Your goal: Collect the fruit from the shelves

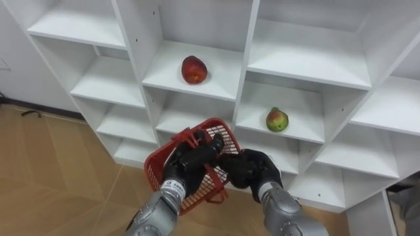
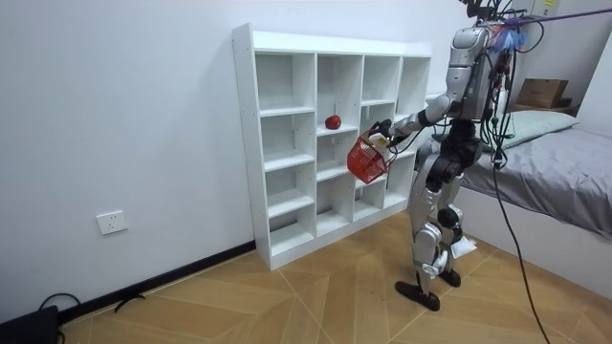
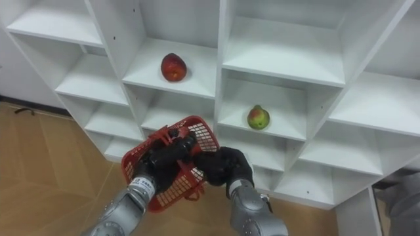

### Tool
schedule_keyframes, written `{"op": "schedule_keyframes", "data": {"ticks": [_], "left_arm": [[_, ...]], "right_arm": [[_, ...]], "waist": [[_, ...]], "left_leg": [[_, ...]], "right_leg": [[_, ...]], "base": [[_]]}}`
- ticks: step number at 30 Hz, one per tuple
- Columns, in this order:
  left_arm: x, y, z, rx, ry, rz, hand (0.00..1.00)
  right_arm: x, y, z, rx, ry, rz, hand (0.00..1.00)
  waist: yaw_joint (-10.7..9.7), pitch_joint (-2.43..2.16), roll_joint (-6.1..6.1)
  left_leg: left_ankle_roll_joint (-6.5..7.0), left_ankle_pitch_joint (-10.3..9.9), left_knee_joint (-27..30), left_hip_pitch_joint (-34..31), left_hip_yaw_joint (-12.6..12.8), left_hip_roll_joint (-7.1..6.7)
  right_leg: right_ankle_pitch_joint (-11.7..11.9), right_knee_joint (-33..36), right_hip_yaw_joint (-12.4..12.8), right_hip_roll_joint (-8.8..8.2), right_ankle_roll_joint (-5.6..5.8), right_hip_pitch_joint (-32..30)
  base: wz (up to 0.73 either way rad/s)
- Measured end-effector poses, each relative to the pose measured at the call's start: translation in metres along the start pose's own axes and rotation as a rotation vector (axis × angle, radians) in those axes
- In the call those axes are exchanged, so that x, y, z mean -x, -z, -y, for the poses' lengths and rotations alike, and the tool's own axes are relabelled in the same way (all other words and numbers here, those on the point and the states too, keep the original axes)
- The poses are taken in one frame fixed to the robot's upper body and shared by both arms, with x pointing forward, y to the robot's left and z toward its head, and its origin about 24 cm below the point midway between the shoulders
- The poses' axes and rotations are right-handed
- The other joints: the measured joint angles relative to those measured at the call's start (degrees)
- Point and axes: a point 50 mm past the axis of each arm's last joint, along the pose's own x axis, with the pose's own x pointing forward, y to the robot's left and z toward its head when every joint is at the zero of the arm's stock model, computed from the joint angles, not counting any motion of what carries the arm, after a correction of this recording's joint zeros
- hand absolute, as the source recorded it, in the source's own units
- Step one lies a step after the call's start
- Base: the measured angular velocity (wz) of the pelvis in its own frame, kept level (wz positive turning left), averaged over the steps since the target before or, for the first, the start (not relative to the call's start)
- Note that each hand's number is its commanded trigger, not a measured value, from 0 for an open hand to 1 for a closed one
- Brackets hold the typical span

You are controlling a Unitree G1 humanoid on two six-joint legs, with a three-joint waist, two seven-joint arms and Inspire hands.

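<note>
My left hand [image 1: 187, 160] is clamped on the red basket [image 1: 222, 133], held up before the white closet [image 1: 308, 65]. My right hand [image 1: 252, 169] is against the basket's rim; I cannot tell its grip. The red fruit [image 1: 194, 69] sits on an upper shelf. The green-red fruit [image 1: 277, 120] is one compartment right and lower. Room view: I stand facing the closet, with a bed [image 2: 564, 162] behind me.

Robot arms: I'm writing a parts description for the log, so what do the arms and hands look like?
The left hand and right hand are black and bulky. The forearms are rounded silver-grey shells. A pale band with small dark print rings the left wrist; the right wrist has a lighter collar too.
</note>
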Motion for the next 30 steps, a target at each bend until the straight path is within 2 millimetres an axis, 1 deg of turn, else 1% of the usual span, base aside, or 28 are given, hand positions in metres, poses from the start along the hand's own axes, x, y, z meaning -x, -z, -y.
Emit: {"op": "schedule_keyframes", "data": {"ticks": [1, 4, 9, 14, 16, 17, 18, 19, 20, 23, 27, 30], "left_arm": [[0.0, 0.003, 0.001, 0.009, 0.002, -0.005, 1.0], [0.001, 0.002, 0.001, 0.007, 0.003, 0.003, 1.0], [0.001, 0.003, -0.001, 0.006, 0.008, 0.003, 1.0], [0.001, 0.004, -0.003, 0.007, 0.013, 0.004, 1.0], [0.001, 0.005, -0.003, 0.007, 0.013, 0.004, 1.0], [0.001, 0.005, -0.004, 0.008, 0.014, 0.003, 1.0], [0.001, 0.005, -0.004, 0.008, 0.014, 0.003, 1.0], [0.001, 0.006, -0.004, 0.008, 0.013, 0.002, 1.0], [0.001, 0.006, -0.004, 0.009, 0.013, 0.002, 1.0], [0.002, 0.007, -0.005, 0.01, 0.012, -0.001, 1.0], [0.003, 0.01, -0.006, 0.009, 0.023, -0.013, 1.0], [0.003, 0.012, -0.007, 0.01, 0.032, -0.023, 1.0]], "right_arm": [[-0.001, -0.003, 0.0, 0.012, 0.004, 0.009, 1.0], [-0.001, -0.004, -0.001, 0.008, 0.004, 0.01, 1.0], [-0.001, -0.003, -0.002, 0.009, 0.003, 0.01, 1.0], [-0.001, -0.004, -0.001, 0.034, 0.005, 0.017, 1.0], [-0.001, -0.004, -0.001, 0.045, 0.006, 0.021, 1.0], [-0.001, -0.004, -0.001, 0.053, 0.007, 0.023, 0.71], [-0.001, -0.004, -0.001, 0.057, 0.007, 0.025, 0.61], [-0.001, -0.004, -0.001, 0.075, 0.008, 0.031, 0.08], [-0.001, -0.004, -0.001, 0.084, 0.009, 0.034, 0.0], [-0.001, -0.005, -0.001, 0.121, 0.013, 0.047, 0.0], [-0.002, -0.008, 0.002, 0.109, 0.025, 0.054, 0.0], [-0.002, -0.01, 0.003, 0.094, 0.031, 0.057, 0.0]], "waist": [[0.1, 0.01, -0.07], [0.2, -0.07, 0.05], [0.3, -0.04, -0.03], [0.3, 0.18, -0.47], [0.4, 0.18, -0.7], [0.4, 0.15, -0.86], [0.4, 0.14, -0.94], [0.4, 0.12, -1.05], [0.4, 0.12, -1.07], [0.4, 0.11, -1.08], [0.5, 0.08, -1.14], [0.5, -0.04, -1.33]], "left_leg": [[0.0, 0.0, 0.0, -0.1, -0.1, 0.01], [0.0, 0.0, -0.1, -0.1, -0.2, -0.05], [0.01, 0.0, -0.2, 0.1, -0.2, -0.16], [0.07, 0.0, -0.1, 0.1, -0.1, -0.18], [0.07, 0.0, 0.0, 0.0, -0.1, -0.18], [0.07, 0.0, 0.0, -0.1, -0.1, -0.18], [0.07, 0.0, 0.0, -0.1, -0.1, -0.19], [0.07, 0.0, -0.1, -0.1, -0.1, -0.2], [0.07, 0.0, -0.1, -0.1, -0.1, -0.22], [0.07, 0.0, -0.4, -0.1, -0.1, -0.26], [0.07, 0.0, -0.5, 0.0, -0.1, -0.29], [0.07, 0.0, -0.4, 0.0, -0.1, -0.29]], "right_leg": [[0.0, 0.0, 0.0, 0.01, 0.0, 0.0], [0.0, -0.2, 0.0, -0.01, 0.03, 0.0], [0.0, -0.1, -0.1, -0.14, 0.07, 0.0], [-0.1, -0.1, -0.1, -0.17, 0.08, 0.0], [-0.1, -0.2, -0.1, -0.17, 0.1, -0.1], [-0.1, -0.4, -0.1, -0.13, 0.11, 0.0], [-0.1, -0.4, -0.1, -0.12, 0.12, 0.0], [-0.1, -0.5, 0.0, -0.11, 0.13, 0.0], [-0.1, -0.5, 0.0, -0.12, 0.14, 0.0], [-0.1, -0.6, 0.0, -0.14, 0.17, 0.0], [-0.1, -0.6, 0.0, -0.17, 0.2, 0.0], [-0.1, -0.5, -0.1, -0.17, 0.19, 0.0]], "base": [[0.04], [0.01], [0.0], [0.0], [0.0], [0.0], [0.0], [0.0], [0.0], [0.0], [0.0], [0.0]]}}
